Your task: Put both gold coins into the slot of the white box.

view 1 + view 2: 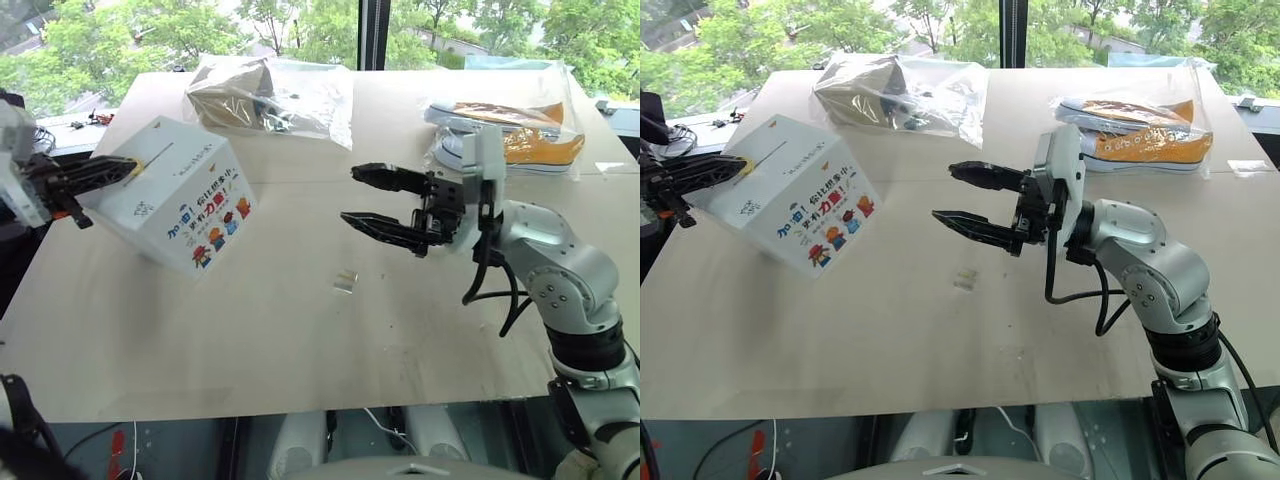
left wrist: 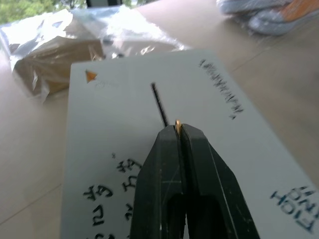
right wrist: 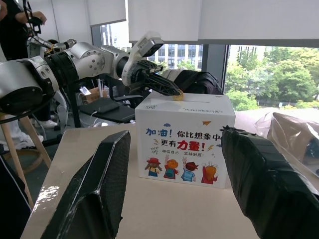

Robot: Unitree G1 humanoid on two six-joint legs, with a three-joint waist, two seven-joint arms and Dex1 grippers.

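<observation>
At the left, the left claw (image 2: 178,130) is clenched on a tiny shiny gold coin (image 2: 177,123), its tips over the top face of the white cardboard box (image 1: 178,195) with cartoon figures, right at the near end of the thin dark slot (image 2: 159,103). The box rests on the pale wooden table (image 1: 300,340). A small pale translucent square piece (image 1: 345,281) lies mid-table. Further right, the right claw (image 1: 378,206) hangs released above the table, its black fingers spread and nothing between them
</observation>
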